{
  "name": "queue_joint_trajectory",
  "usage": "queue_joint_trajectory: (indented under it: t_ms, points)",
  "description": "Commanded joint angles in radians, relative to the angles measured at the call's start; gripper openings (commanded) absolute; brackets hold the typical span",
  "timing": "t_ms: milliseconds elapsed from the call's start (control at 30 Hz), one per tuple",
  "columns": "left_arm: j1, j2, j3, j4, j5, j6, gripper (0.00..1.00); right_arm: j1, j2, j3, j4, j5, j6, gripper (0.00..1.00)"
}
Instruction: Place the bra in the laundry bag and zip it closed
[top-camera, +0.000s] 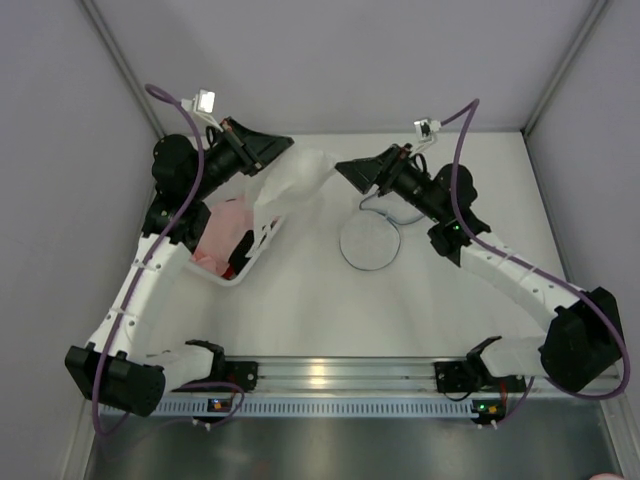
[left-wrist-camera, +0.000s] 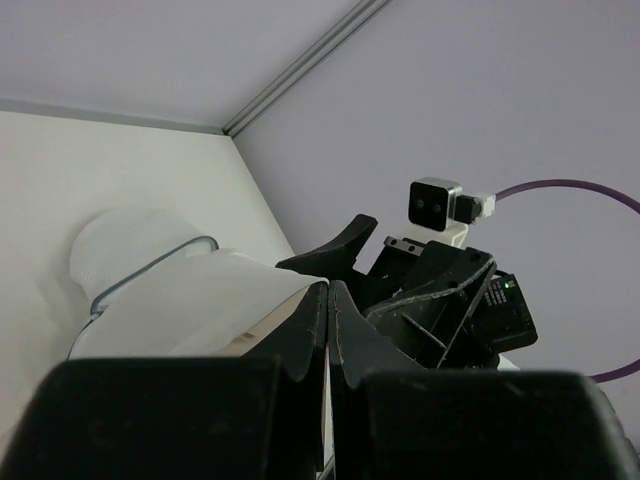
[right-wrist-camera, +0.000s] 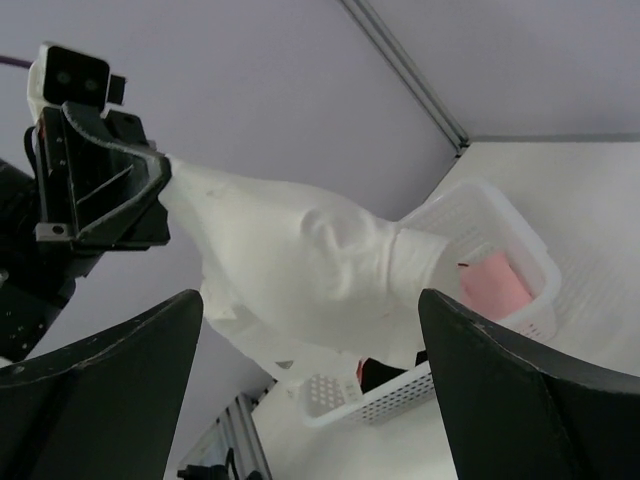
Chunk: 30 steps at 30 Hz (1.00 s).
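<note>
Inspecting the left gripper (left-wrist-camera: 328, 300), we find its jaws pressed fully together on one end of the bra (top-camera: 293, 180). The white fabric is pinched at the fingertips and hangs from there, raised off the table (top-camera: 330, 320). From above, the garment trails down and toward the clear plastic bin (top-camera: 262, 252). We cannot tell whether its lower end touches the bin's rim.

The right gripper (top-camera: 350, 175) stands with its jaws spread wide and has hold of nothing. It faces the left gripper, tip toward tip, with the bra hanging close in front of it. In the right wrist view the bra fills the gap between the two dark fingers (right-wrist-camera: 100, 390). We cannot tell whether either finger touches the fabric.

The laundry bag (top-camera: 368, 242) lies flat on the table as a round mesh disc with a thin dark rim. It sits to the right of the bin, just beside the right arm's forearm, and apart from the bra. We cannot tell the state of its zip at this size.

The bin sits beside the left arm. It holds a pink cloth (top-camera: 222, 225) and a black-and-red item (top-camera: 241, 256).
</note>
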Motion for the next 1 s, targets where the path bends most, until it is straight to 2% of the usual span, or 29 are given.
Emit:
queue_joint_trajectory:
  t_ms: [0, 33, 133, 167, 267, 500, 733, 967]
  points:
    - [-0.002, -0.012, 0.044, 0.044, 0.020, 0.013, 0.00, 0.007, -0.032, -0.013, 0.138, -0.109, -0.115, 0.90]
    - [-0.002, -0.012, 0.049, 0.042, 0.027, 0.014, 0.00, 0.007, -0.032, -0.025, 0.152, -0.122, -0.158, 0.91]
    - [-0.002, -0.006, 0.061, 0.042, 0.058, 0.031, 0.00, 0.007, -0.042, -0.057, 0.150, -0.174, -0.467, 0.95]
    - [-0.002, -0.001, 0.064, 0.042, 0.067, 0.033, 0.00, 0.007, -0.040, -0.055, 0.138, -0.187, -0.521, 0.96]
    - [-0.002, 0.009, 0.080, 0.030, 0.092, 0.047, 0.00, 0.005, -0.054, -0.027, 0.069, -0.234, -0.697, 0.99]
    - [-0.002, 0.034, 0.118, -0.004, 0.147, 0.077, 0.00, 0.005, -0.082, 0.099, -0.204, -0.254, -1.041, 0.99]
    - [-0.002, 0.065, 0.132, -0.002, 0.184, 0.071, 0.00, 0.007, -0.016, 0.177, -0.210, -0.405, -1.006, 0.99]
    - [-0.008, 0.074, 0.158, -0.002, 0.198, 0.080, 0.00, 0.038, 0.075, 0.205, -0.216, -0.468, -0.997, 0.99]
